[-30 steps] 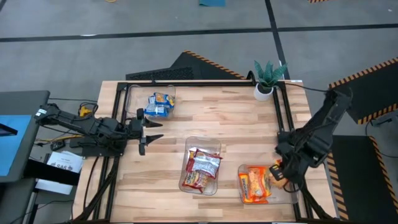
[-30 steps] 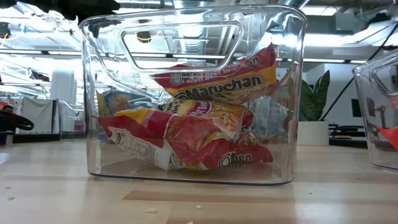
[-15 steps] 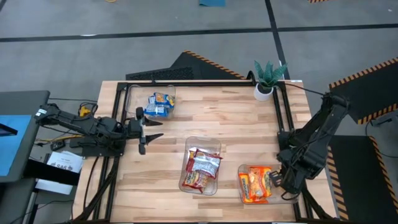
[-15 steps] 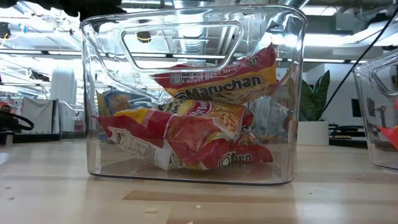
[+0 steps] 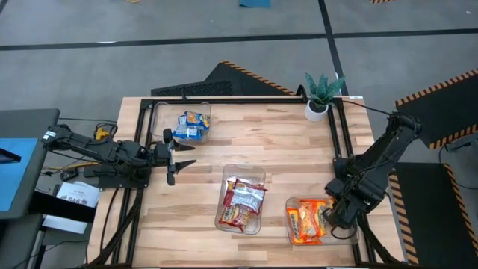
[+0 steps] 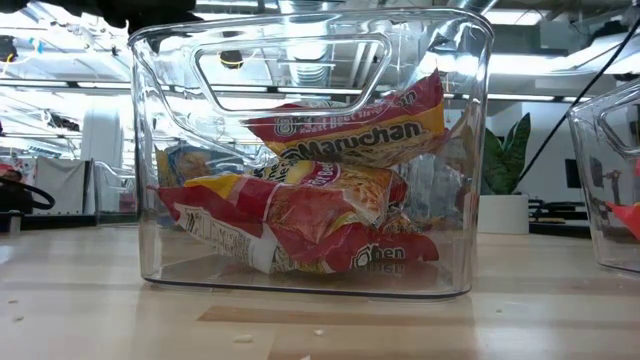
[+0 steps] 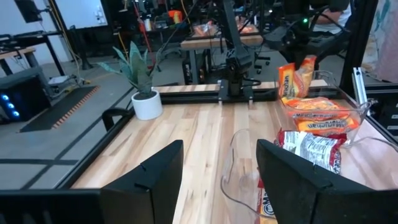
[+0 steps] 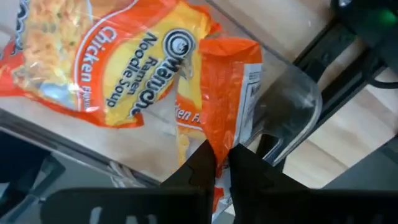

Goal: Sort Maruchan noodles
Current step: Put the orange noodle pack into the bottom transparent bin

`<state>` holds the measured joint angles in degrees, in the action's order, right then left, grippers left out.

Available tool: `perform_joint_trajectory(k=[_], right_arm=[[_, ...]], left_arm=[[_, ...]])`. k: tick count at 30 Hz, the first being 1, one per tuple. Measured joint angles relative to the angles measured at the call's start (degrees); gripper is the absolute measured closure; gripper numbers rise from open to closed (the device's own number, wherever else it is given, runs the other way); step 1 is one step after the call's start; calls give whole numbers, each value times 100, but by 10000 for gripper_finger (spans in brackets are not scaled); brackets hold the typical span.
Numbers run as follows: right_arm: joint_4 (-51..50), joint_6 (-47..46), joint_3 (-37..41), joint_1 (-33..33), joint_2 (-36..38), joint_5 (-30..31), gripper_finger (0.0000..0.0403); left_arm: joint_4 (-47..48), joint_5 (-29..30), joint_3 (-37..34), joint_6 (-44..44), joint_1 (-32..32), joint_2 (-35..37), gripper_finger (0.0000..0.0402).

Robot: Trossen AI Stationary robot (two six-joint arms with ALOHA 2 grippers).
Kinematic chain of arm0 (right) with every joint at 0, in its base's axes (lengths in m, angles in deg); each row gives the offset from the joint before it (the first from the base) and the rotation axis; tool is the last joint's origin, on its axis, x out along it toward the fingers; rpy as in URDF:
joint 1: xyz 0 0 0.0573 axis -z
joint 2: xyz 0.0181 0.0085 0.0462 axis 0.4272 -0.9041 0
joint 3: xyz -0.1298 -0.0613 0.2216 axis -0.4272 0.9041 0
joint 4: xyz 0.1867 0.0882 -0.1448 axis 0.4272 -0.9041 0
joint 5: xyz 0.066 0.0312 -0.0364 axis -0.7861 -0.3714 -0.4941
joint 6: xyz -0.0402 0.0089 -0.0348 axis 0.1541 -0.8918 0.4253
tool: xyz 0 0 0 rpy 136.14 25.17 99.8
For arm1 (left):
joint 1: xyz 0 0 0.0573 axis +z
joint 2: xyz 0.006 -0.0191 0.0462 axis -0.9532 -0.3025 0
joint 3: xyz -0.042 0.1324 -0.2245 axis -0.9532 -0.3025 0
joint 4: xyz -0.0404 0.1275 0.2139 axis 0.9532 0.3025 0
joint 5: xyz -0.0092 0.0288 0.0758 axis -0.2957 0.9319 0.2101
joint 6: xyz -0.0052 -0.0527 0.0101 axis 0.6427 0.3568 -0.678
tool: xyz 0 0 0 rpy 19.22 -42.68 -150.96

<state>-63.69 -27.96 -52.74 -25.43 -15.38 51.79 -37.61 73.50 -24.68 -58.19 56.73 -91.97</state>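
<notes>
Three clear bins stand on the table. The far-left bin [image 5: 193,125] holds blue Maruchan packets, the middle bin [image 5: 240,200] holds red-brown ones [image 6: 330,215], and the near-right bin [image 5: 297,233] holds orange ones [image 5: 306,220]. My right gripper [image 5: 334,212] is over the near-right bin's right side, shut on an orange packet [image 8: 225,87]. Another orange packet [image 8: 93,62] lies flat in that bin. My left gripper [image 5: 173,158] waits open at the table's left edge, touching nothing. My right gripper pinches the orange packet by one short end [image 8: 217,134] between its two fingers. The packet stretches away from the fingers, just inside the bin's clear rim [image 8: 292,102] and beside the flat orange packet. Whether its far end rests on the bin's floor I cannot tell.
A small potted plant [image 5: 321,96] stands at the far-right corner. A black metal frame [image 5: 239,100] runs along the table's far edge and sides. Bare wood lies between the bins and across the table's middle [image 5: 261,146].
My right gripper, shut on the orange packet, has moved a little toward the table's near edge and left, coming over the orange bin's right side. The left arm has kept still.
</notes>
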Motion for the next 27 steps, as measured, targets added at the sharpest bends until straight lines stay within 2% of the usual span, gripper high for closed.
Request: perform_joint_trajectory(k=[9, 15, 27], right_arm=[[178, 112, 0, 303, 0, 42, 341], [237, 77, 0, 443, 0, 297, 341], [248, 14, 0, 668, 58, 274, 332]], left_arm=[[47, 0, 0, 22, 0, 0, 208], [45, 0, 0, 13, 0, 0, 208], [45, -2, 0, 0, 0, 0, 208]])
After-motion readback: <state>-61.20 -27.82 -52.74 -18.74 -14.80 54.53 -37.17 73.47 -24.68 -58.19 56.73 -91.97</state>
